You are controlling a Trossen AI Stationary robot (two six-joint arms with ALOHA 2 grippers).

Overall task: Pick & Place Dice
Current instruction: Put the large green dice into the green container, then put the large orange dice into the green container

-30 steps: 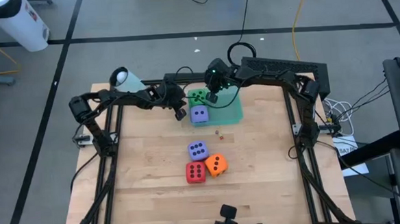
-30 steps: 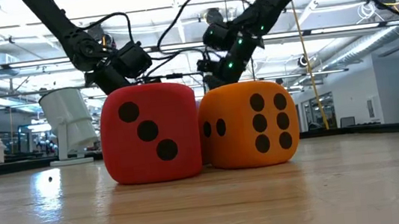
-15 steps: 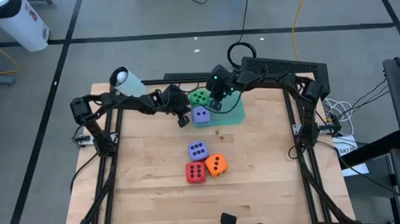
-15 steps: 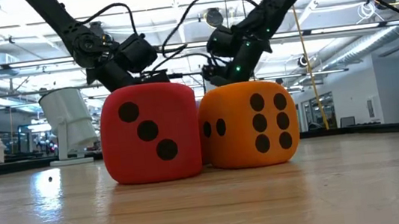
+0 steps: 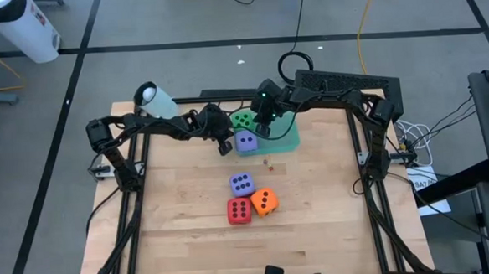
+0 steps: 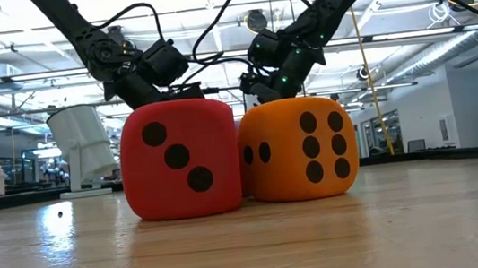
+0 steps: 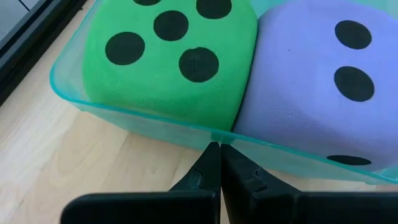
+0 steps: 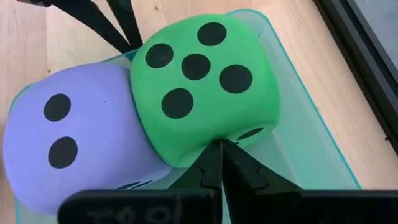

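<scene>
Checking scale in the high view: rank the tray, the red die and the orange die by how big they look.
1. Tray, clearly largest.
2. Red die and orange die: look alike, no ranking.

You have two dice (image 5: 244, 129) side by side, touching, in the tray (image 5: 287, 137) at the table's far edge. Three more dice (image 5: 251, 197) cluster nearer you, well apart from the tray: one closest to it, two touching just beyond that one.
</scene>
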